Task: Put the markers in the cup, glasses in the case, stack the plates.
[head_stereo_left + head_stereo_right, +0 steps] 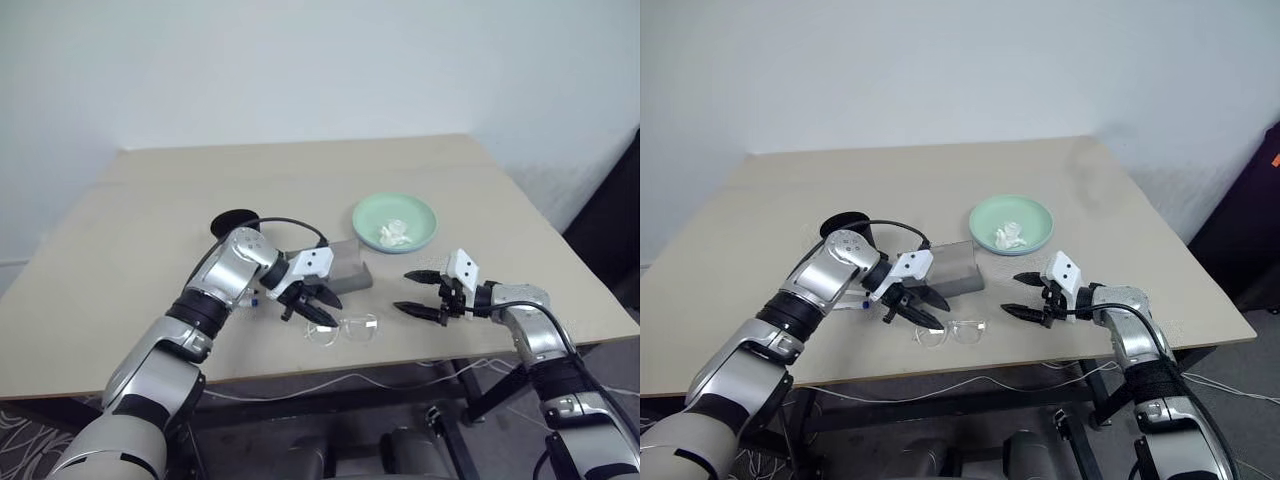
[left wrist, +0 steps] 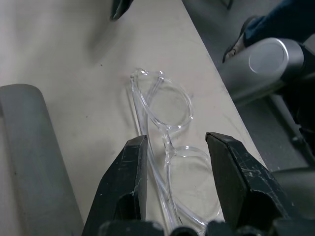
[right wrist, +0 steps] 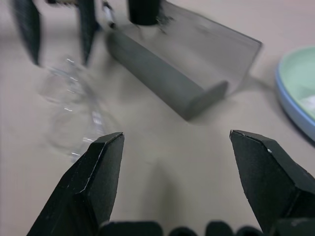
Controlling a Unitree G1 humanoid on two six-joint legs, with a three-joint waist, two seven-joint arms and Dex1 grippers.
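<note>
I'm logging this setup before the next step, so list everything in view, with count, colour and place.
table: one, light beige, carries everything.
glasses: one pair, clear frame, near the front edge, lying flat, just ahead of the left gripper's fingers.
case: one, grey with frosted lid raised, behind the glasses.
plates: mint green one stacked on a light blue one, whose rim shows in the right wrist view, right of the case.
tissue: one, white, crumpled, on the green plate.
cup: one, black, behind the left arm.
markers: two seen, white bodies, one dark tip and one blue tip, beside the case.
left gripper: black fingers open, over the glasses.
right gripper: black fingers wide open, holding nothing, right of the glasses.
</note>
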